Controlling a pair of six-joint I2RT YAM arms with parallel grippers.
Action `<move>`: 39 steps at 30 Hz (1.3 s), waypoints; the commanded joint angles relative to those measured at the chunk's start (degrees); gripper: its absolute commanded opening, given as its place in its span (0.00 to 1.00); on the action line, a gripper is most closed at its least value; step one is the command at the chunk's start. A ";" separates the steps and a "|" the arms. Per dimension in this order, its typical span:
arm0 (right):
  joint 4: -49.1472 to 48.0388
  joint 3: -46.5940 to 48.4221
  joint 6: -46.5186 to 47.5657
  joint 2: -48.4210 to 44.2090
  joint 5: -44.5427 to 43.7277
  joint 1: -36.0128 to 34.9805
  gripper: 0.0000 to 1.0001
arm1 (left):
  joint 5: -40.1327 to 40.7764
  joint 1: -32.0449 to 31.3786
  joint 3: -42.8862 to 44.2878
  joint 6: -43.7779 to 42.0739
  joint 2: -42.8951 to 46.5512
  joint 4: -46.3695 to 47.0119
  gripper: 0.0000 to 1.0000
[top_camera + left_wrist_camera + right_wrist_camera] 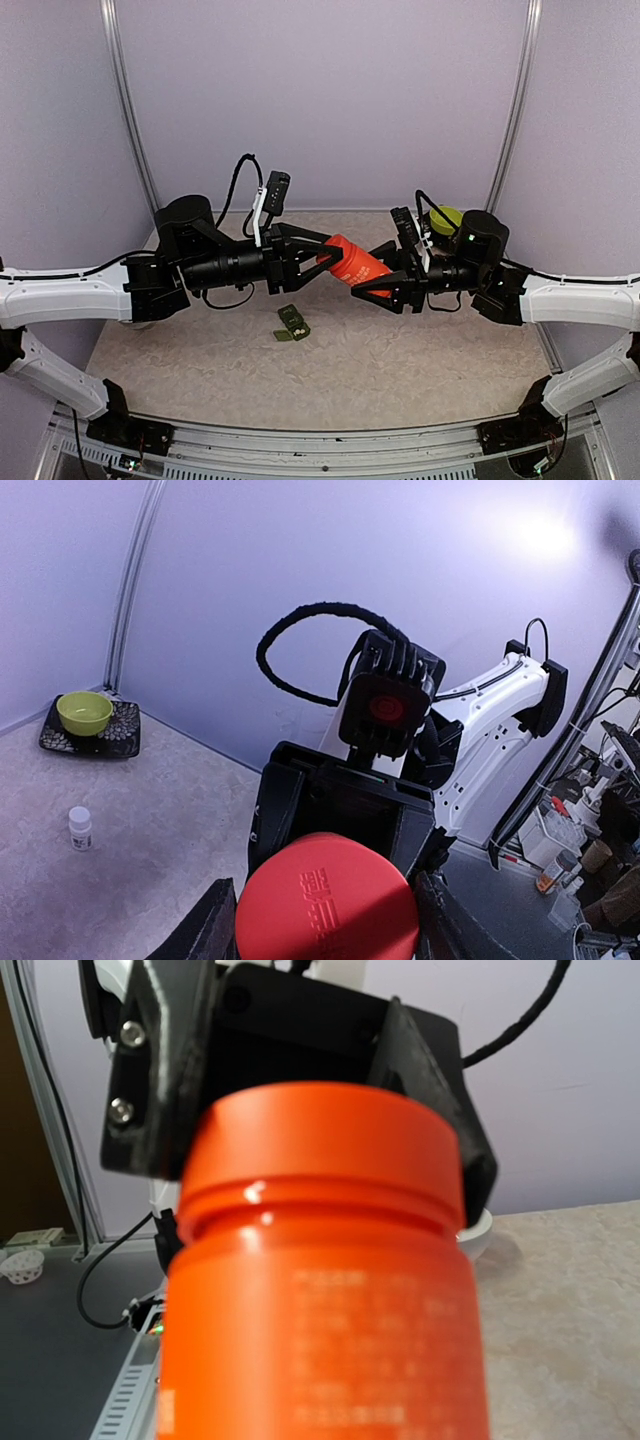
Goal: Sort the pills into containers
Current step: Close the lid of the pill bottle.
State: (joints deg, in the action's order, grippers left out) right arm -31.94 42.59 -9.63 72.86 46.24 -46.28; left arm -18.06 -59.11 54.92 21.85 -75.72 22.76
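We hold the orange bottle [355, 262] mid-frame, left gripper [324, 258] clamped on its cap, right gripper [376, 276] on its body, containers [292, 323] below

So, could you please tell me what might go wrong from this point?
1. The orange bottle hangs sideways in the air between the left end effector, on its cap, and the right end effector; if the cap comes off, pills could spill.
2. The green containers are small and lie off to one side below, so a pour could miss.

Nothing legible, tbh. The bottle [320, 1320] has blurry print on its side, and raised marks on its end, lower middle of the left wrist view, that I can't read.
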 commanded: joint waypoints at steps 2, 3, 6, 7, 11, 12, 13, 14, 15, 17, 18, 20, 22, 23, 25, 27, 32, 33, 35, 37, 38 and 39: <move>-2.52 2.22 -0.30 -0.34 1.13 -1.00 0.00 | -4.77 -1.92 1.07 0.04 -2.61 -1.14 0.53; -2.71 2.09 -0.30 -0.43 1.13 -1.00 0.00 | -4.78 -1.97 1.07 0.04 -2.63 -1.05 0.53; -2.77 1.88 -0.24 -0.39 1.09 -0.99 0.00 | -4.70 -2.02 1.11 0.04 -2.74 -1.12 0.53; -2.89 1.82 -0.25 -0.43 1.13 -1.00 0.00 | -4.66 -2.05 1.15 0.04 -2.75 -1.16 0.53; -3.25 1.80 -0.47 -0.44 1.22 -1.00 0.00 | -4.60 -2.18 1.33 0.08 -2.93 -1.32 0.54; -3.28 1.84 -0.48 -0.44 1.30 -0.96 0.00 | -4.61 -2.23 1.41 0.04 -2.87 -1.36 0.54; -3.30 1.88 -0.48 -0.44 1.24 -1.00 0.00 | -4.65 -2.28 1.44 0.04 -2.93 -1.42 0.54; -3.26 1.88 -0.46 -0.44 1.25 -1.00 0.00 | -4.62 -2.32 1.51 0.04 -2.92 -1.43 0.54; -3.14 2.01 -0.48 -0.44 1.30 -0.98 0.00 | -4.61 -2.32 1.51 -0.01 -3.00 -1.49 0.54; -3.00 2.13 -0.39 -0.44 1.24 -1.00 0.00 | -4.55 -2.32 1.43 0.01 -3.02 -1.49 0.54; -2.96 2.15 -0.35 -0.47 1.22 -1.00 0.00 | -4.53 -2.32 1.54 0.03 -3.22 -1.45 0.54; -3.08 2.07 -0.59 -0.59 1.31 -1.00 0.00 | -4.83 -2.40 1.79 0.19 -3.46 -1.47 0.54; -3.20 1.98 -0.78 -0.70 1.22 -1.00 0.00 | -4.87 -2.56 1.90 0.15 -3.57 -1.58 0.54; -3.36 2.02 -0.87 -0.67 1.22 -1.00 0.00 | -4.87 -2.66 1.87 0.06 -3.56 -1.55 0.54; -3.26 2.42 -0.95 -0.54 1.51 -1.00 0.00 | -4.88 -2.63 1.78 0.00 -3.44 -1.64 0.54; -3.25 2.76 -1.19 -0.36 1.85 -0.99 0.00 | -4.87 -2.67 1.77 -0.05 -3.31 -1.62 0.54; -4.40 2.88 -3.03 -0.14 0.06 -1.07 0.00 | -3.23 -2.72 1.76 -0.12 -2.99 -2.34 0.54; -5.10 2.59 -3.43 -0.12 -0.20 -1.08 0.00 | -1.72 -2.76 1.66 0.01 -2.61 -2.32 0.54; -6.60 2.19 -4.34 0.11 -0.56 -1.15 0.00 | 0.55 -2.83 0.97 0.72 -2.00 -1.55 0.54; -7.68 1.84 -4.77 0.33 -0.98 -1.33 0.00 | 1.83 -2.85 -0.09 2.26 -1.87 0.52 0.54; -8.50 1.57 -4.95 0.48 -1.24 -1.42 0.00 | 1.97 -2.85 -0.37 2.96 -2.01 1.48 0.54; -9.10 1.32 -5.04 0.53 -1.55 -1.52 0.00 | 2.28 -2.85 -0.42 3.69 -2.27 2.02 0.54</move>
State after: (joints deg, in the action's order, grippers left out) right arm -34.06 42.59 -13.23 72.64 46.09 -46.00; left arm -15.57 -59.83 55.77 22.59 -76.18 24.05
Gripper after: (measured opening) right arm 0.532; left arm 0.544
